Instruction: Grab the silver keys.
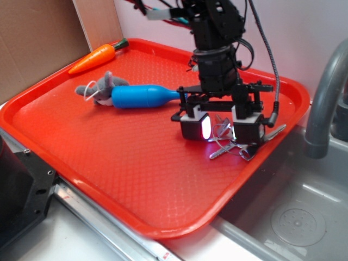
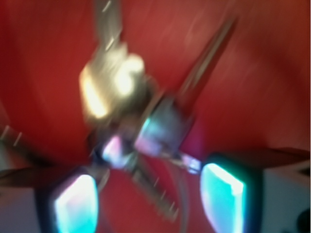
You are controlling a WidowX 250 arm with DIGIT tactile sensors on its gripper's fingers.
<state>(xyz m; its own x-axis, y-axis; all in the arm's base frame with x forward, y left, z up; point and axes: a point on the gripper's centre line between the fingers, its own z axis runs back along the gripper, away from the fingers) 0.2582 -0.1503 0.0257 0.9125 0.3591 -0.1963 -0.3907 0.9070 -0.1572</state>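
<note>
A red tray (image 1: 109, 157) with a raised rim and a fine grid texture carries everything. On it lie an orange toy carrot (image 1: 93, 58) at the far left rim, a grey plush mouse (image 1: 100, 88) touching a blue bottle (image 1: 140, 97) that lies on its side, and the silver keys (image 1: 231, 142) near the right rim.

Blurred silver keys (image 2: 126, 97) (on red) between spread claw (image 2: 150, 204) pads.
</note>
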